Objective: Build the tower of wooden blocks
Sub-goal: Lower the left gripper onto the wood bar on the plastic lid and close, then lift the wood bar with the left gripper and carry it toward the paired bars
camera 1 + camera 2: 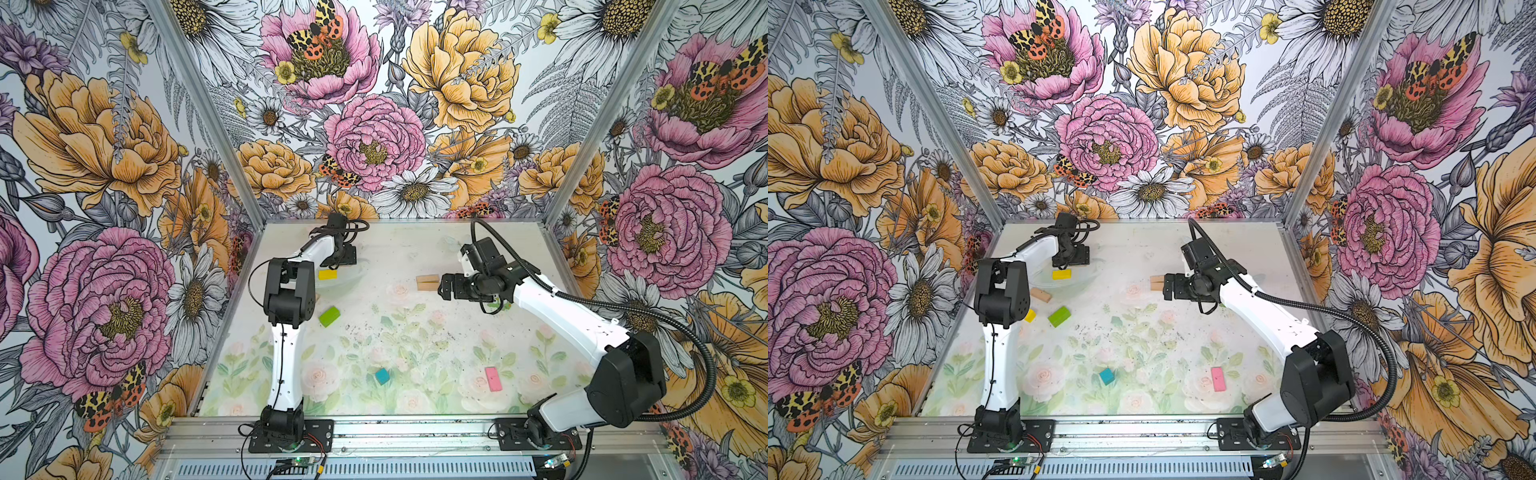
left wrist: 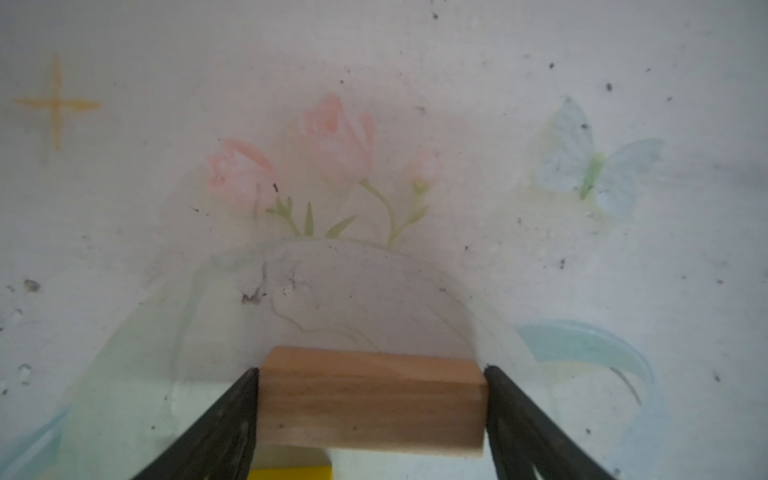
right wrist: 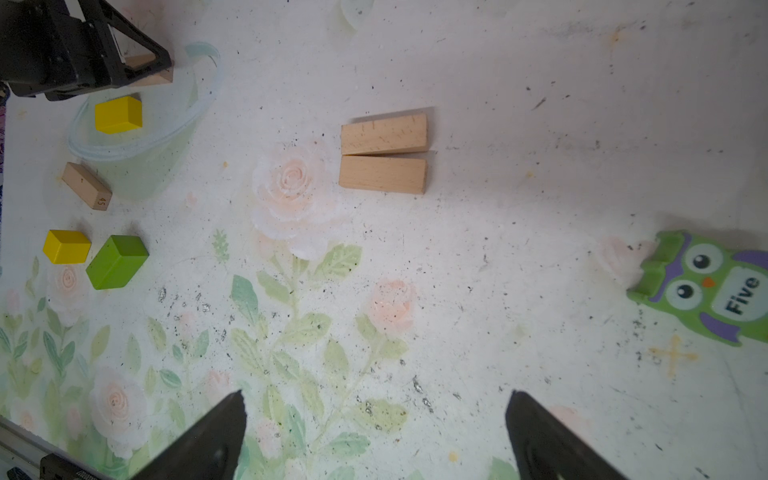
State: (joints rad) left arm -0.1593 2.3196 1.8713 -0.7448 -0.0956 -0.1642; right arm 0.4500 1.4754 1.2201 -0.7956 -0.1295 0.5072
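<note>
My left gripper (image 2: 370,370) is shut on a tan plank (image 2: 370,399) at the back left (image 1: 338,259), beside the yellow bar (image 1: 327,274). Two more tan planks (image 3: 384,134) lie side by side mid-table. My right gripper (image 3: 376,395) hangs open and empty just right of them (image 1: 441,286). Scattered on the mat lie a lime green block (image 1: 329,316), a yellow cube (image 1: 1030,315), another tan plank (image 1: 1040,294), a teal cube (image 1: 382,375) and a pink slab (image 1: 493,378). The wood block tower is not built yet.
A green owl figure (image 3: 706,286) lies on the mat under my right arm. Flowered walls close the table at the back and both sides. A metal rail (image 1: 415,432) with both arm bases runs along the front edge.
</note>
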